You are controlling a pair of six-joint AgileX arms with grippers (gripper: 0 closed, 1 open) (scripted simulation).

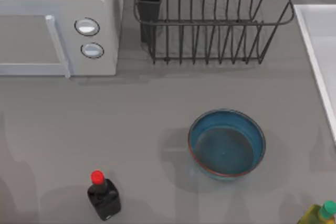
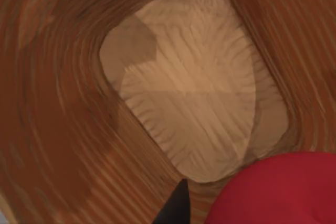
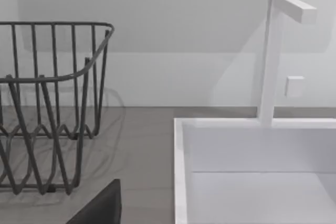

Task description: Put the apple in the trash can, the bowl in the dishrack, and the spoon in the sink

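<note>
In the left wrist view I look straight down into the brown wooden trash can (image 2: 63,129), which has a pale floor. The red apple (image 2: 278,190) hangs over its opening, close to the camera. My left gripper (image 2: 210,208) is shut on it, and one dark fingertip (image 2: 178,205) shows beside the apple. The blue bowl (image 1: 227,143) with a reddish rim stands empty on the table, right of centre. The dark wire dishrack (image 1: 210,22) (image 3: 47,103) stands at the back. The white sink (image 1: 320,51) (image 3: 252,171) is at the right edge, and my right gripper (image 3: 97,208) is parked near its rim. The spoon is out of view.
A white microwave (image 1: 58,24) with two round knobs fills the back left. A dark bottle with a red cap (image 1: 103,195) stands at the front left. A yellow-green bottle (image 1: 320,214) is at the front right corner. A white faucet (image 3: 273,56) rises behind the sink.
</note>
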